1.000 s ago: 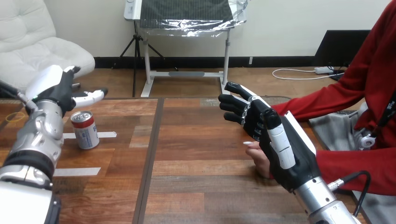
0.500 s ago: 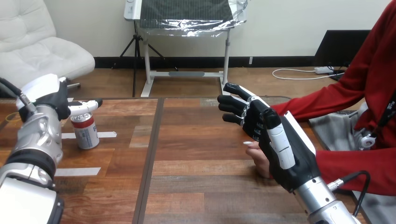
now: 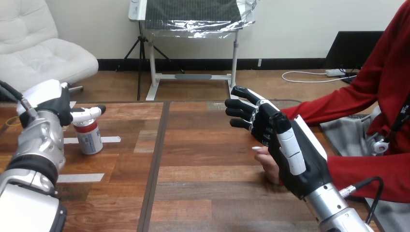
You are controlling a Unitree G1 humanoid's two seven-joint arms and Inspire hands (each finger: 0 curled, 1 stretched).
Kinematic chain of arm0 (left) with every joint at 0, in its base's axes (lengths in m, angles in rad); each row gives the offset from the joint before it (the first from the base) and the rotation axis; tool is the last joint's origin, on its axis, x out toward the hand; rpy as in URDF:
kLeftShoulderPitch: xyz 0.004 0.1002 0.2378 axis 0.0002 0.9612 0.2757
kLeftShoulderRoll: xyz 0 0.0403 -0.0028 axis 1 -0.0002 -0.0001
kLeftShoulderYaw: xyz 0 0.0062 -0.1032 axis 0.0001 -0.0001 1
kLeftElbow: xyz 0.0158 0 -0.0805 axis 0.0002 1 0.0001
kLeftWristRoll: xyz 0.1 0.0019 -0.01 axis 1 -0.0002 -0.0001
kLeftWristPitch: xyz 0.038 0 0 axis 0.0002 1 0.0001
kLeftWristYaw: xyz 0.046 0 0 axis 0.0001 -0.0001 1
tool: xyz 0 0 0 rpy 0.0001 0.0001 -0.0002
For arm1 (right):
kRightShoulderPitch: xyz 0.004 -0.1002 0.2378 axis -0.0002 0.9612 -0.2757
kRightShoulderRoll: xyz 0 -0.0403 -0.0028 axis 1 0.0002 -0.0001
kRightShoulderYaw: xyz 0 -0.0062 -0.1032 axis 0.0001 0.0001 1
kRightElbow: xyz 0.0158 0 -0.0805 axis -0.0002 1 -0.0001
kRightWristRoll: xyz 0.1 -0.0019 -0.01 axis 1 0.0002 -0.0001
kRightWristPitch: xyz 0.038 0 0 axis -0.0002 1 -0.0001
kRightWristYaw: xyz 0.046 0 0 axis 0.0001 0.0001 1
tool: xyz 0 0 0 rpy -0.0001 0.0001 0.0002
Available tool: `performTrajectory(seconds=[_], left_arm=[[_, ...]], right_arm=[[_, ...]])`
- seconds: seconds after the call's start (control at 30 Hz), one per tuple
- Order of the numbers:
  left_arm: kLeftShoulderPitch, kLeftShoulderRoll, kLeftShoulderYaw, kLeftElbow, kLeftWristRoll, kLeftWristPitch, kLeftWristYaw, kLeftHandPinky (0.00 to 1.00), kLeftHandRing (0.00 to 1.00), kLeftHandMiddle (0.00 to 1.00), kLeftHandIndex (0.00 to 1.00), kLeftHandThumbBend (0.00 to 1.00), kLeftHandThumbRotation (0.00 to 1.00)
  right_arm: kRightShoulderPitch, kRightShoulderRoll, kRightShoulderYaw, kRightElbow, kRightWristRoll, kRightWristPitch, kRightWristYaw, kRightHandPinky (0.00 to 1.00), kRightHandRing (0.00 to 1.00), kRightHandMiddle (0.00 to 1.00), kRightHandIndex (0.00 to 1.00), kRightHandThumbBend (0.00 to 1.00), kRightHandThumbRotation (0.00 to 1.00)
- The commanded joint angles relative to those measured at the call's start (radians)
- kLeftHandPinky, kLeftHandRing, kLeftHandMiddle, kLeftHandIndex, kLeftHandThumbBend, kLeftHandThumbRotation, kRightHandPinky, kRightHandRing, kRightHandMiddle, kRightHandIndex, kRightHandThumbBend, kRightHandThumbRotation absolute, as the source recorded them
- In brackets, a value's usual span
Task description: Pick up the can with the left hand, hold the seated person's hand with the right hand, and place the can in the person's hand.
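Note:
A red-and-white can (image 3: pixel 89 137) stands upright on the wooden table (image 3: pixel 203 183) at the left. My left hand (image 3: pixel 52 103) hovers just behind and left of it, open, with one straight finger reaching right across the can's top. At the right my right hand (image 3: pixel 286 145) is raised over the table, open, its fingers spread and pointing to the left. The person's hand (image 3: pixel 269 163) rests on the table just under and behind my right palm, largely hidden by it. I cannot tell whether the two touch; my fingers are not curled round it.
Two white tape strips (image 3: pixel 109 139) (image 3: pixel 80 178) lie on the table near the can. A dark seam (image 3: pixel 153 169) runs front to back between the boards. The person's red sleeve (image 3: pixel 367 174) lies along the table's right edge.
My left hand has dropped and drawn closer to the can, bringing its straight finger down over the can's top. The can, my right hand and the person's hand have stayed put.

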Motion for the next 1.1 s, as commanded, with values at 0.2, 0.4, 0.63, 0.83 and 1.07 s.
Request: performTrajectory(seconds=[0.2, 0.4, 0.63, 0.83, 1.07], left_arm=[[-0.047, 0.008, -0.030, -0.008, 0.008, -0.007, -0.004, 1.00, 0.99, 0.99, 0.97, 0.66, 0.69], [-0.045, 0.005, -0.033, -0.009, 0.006, -0.007, -0.008, 1.00, 0.99, 0.98, 0.96, 0.66, 0.69], [-0.038, 0.000, -0.033, -0.011, 0.003, -0.016, -0.014, 1.00, 0.98, 0.98, 0.96, 0.67, 0.69], [-0.033, -0.006, -0.040, -0.013, 0.008, -0.024, -0.013, 1.00, 0.98, 0.98, 0.95, 0.68, 0.69], [-0.032, -0.013, -0.058, -0.014, 0.018, -0.024, -0.019, 0.99, 0.97, 0.97, 0.94, 0.69, 0.70]], right_arm=[[-0.054, -0.006, -0.008, -0.026, 0.022, -0.011, 0.007, 0.82, 0.84, 0.84, 0.88, 0.73, 1.00], [-0.054, -0.006, -0.008, -0.028, 0.021, -0.012, 0.005, 0.82, 0.84, 0.84, 0.88, 0.73, 1.00], [-0.057, -0.006, -0.008, -0.026, 0.021, -0.017, 0.008, 0.81, 0.85, 0.84, 0.88, 0.74, 1.00], [-0.060, -0.004, -0.008, -0.022, 0.026, -0.022, 0.013, 0.81, 0.84, 0.84, 0.88, 0.74, 1.00], [-0.060, -0.001, -0.010, -0.021, 0.022, -0.028, 0.013, 0.81, 0.84, 0.84, 0.88, 0.74, 1.00]])
